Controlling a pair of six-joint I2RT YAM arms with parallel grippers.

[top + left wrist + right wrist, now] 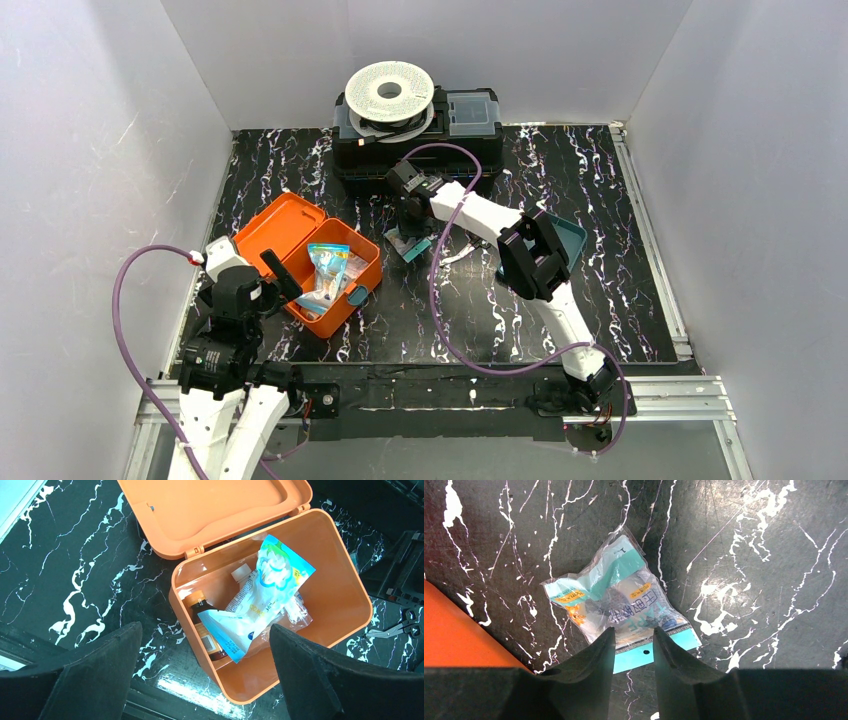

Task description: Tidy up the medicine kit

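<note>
While the left hand (205, 627) hovers with its jaws spread wide over the near-left corner of the counter (749, 555), the medicine kit (340, 585) sits beneath it with the lid thrown back to the far left. The kit holds a brown bottle (202, 617), a white-capped container and a printed pouch (270, 590) lying loose on top.

Just right of the kit, the right hand (634, 632) stands over a clear-and-teal packet (619, 600) that lies flat on the counter. Its jaws are narrow and are over the packet's clear body, beside the teal header strip.

Procedure for the step in hand, which is judged to be the pickup of this packet:
- Pinch the stiff header strip, not the slack film.
- Lift straight up until the packet is off the counter.
- Carry it left over the kit wall and release it low, beside the pouch.
- Hold the left hand away from the opening.

Limits of view:
- It cannot be told whether the pads already touch the packet.
- The right arm covers much of a teal tray (572, 235) to the right.
- The packet's print is only partly readable.
- At the far edge, a filament spool (388, 92) rests on a black toolbox (470, 125), and the toolbox contents are hidden.
</note>
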